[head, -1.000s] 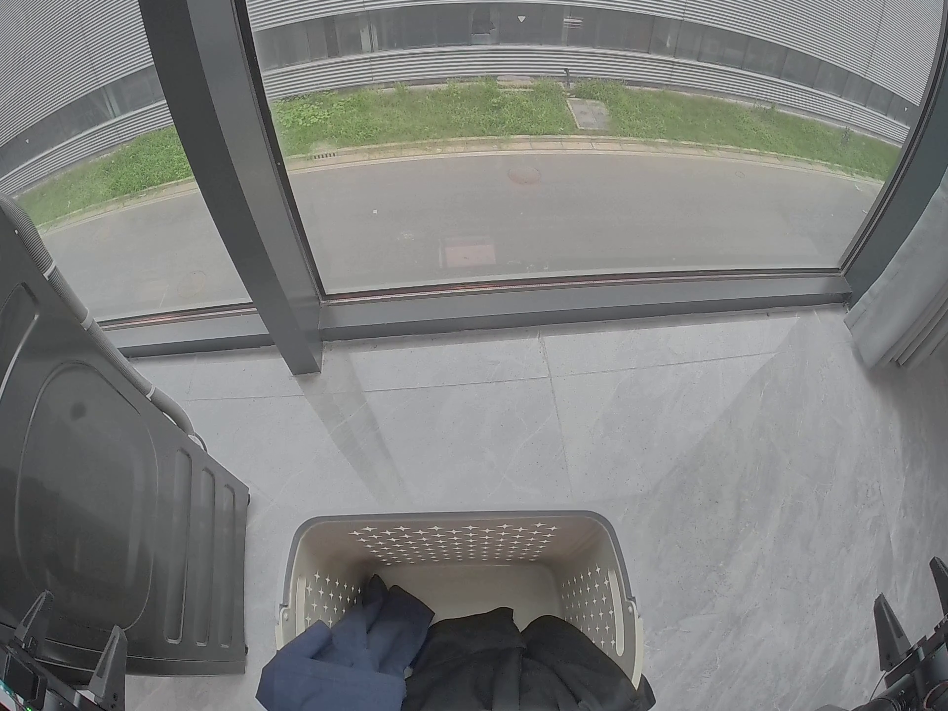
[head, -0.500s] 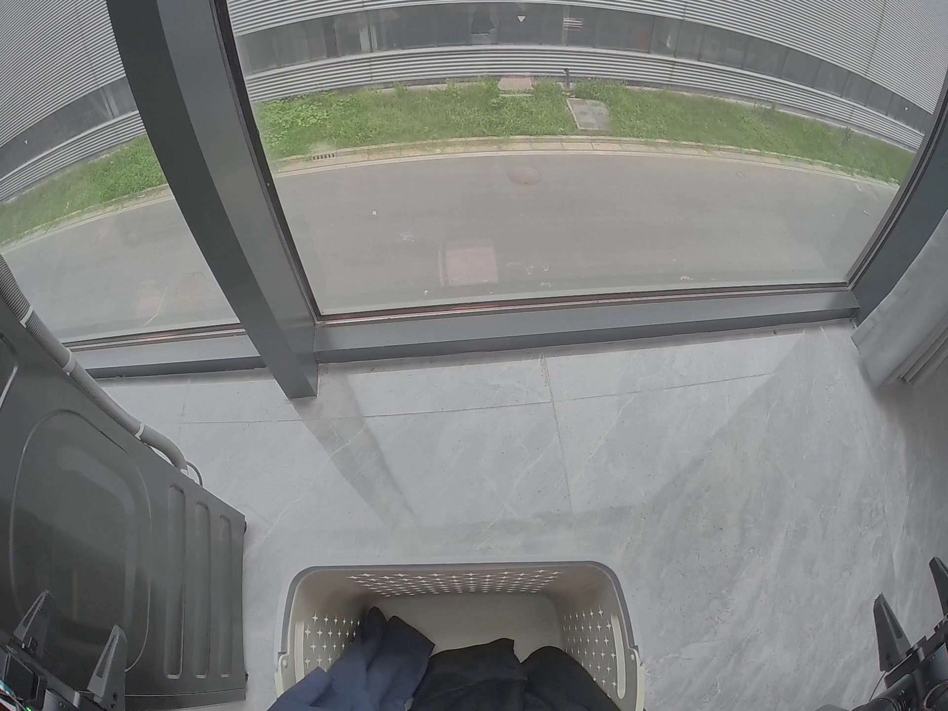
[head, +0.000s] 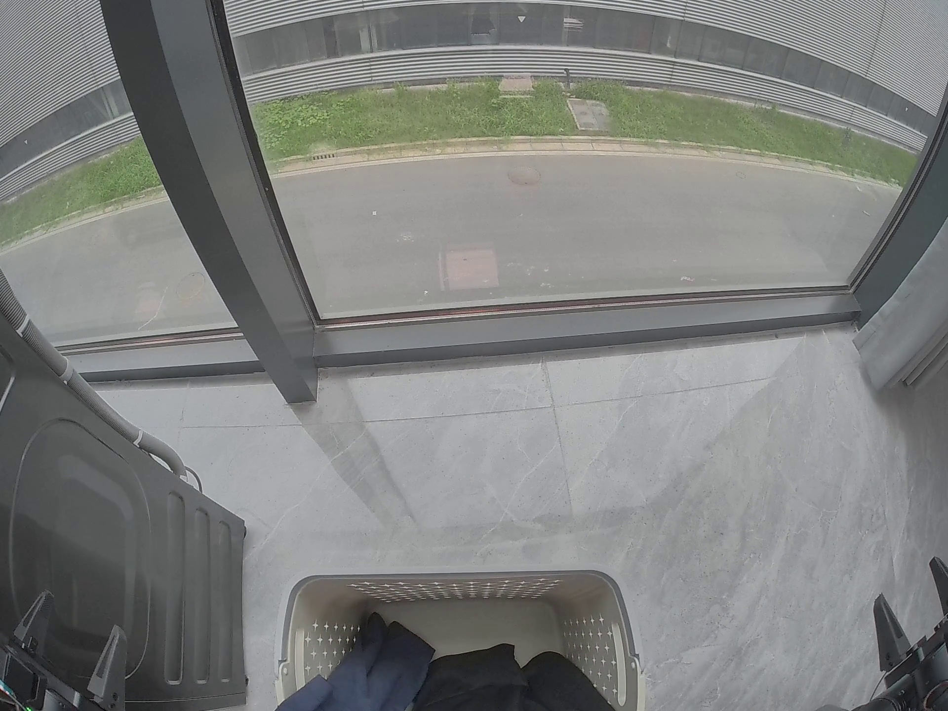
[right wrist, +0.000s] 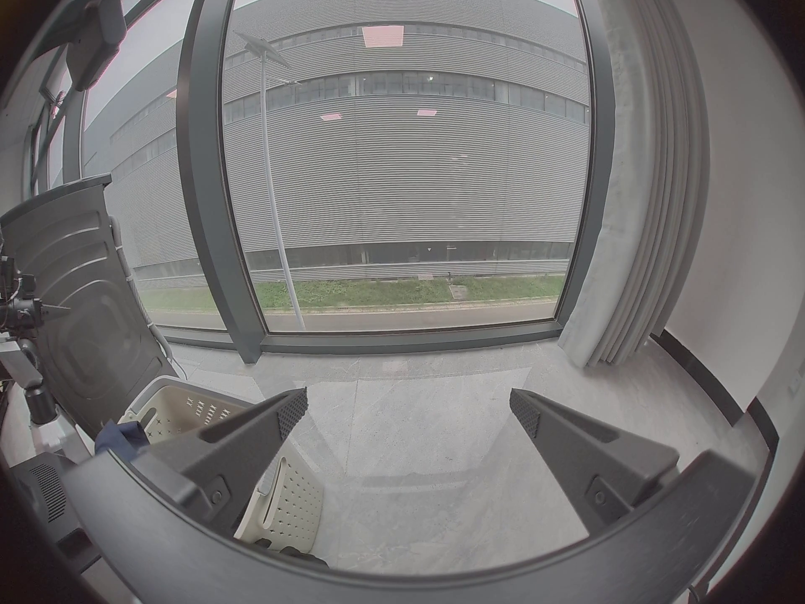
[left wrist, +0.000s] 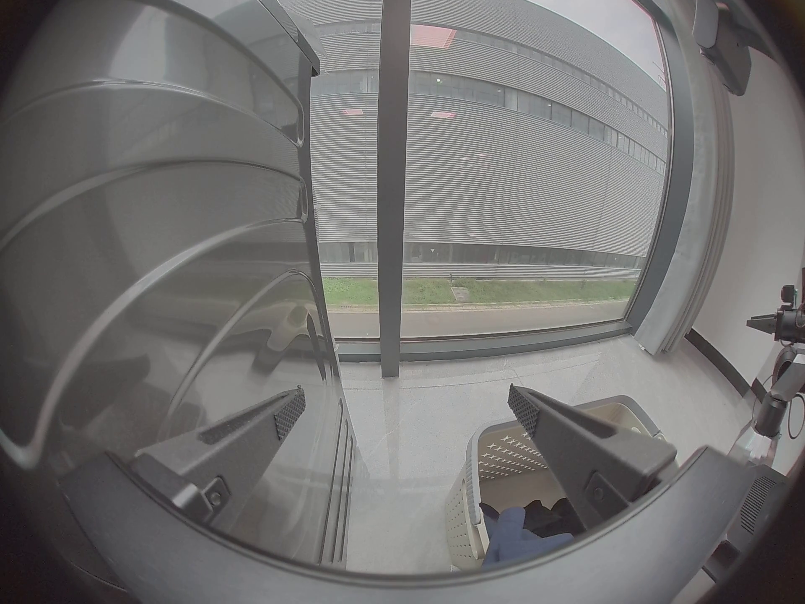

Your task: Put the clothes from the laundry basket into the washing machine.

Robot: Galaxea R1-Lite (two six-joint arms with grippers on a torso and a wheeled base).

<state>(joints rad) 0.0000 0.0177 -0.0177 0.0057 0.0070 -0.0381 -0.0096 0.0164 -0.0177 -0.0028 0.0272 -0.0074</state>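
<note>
Clock set with the robot's forward as 12.

A cream perforated plastic laundry basket (head: 326,634) stands on the pale grey stone-tile floor (head: 474,456), close in at 12. Inside are a crumpled navy blue garment (head: 380,666) toward 11 and a black garment (head: 499,681) toward 1, the two touching. Nothing has been taken out yet.

A dark grey ribbed-panel washing machine (head: 109,535) is at 9 to 10, just beside the basket. Its door cannot be seen from these angles.

The left gripper (left wrist: 404,396) sits low at 8, before the machine panel, its fingers (left wrist: 579,455) spread wide with nothing between them. The right gripper (right wrist: 407,396) sits low at 4 over bare floor, its fingers (right wrist: 587,455) likewise released and empty.

Change over the last second: the whole head view has slid. The basket and the dark grey window frame (head: 207,199) sit lower together, so the camera moved, not the basket. Both grippers hold the same spots in that view. Less of the clothes shows at the near edge.

Reading: this is the positioning stage, with no reach begun. The garments lie almost under the robot, so the drop into the basket looks steep.
</note>
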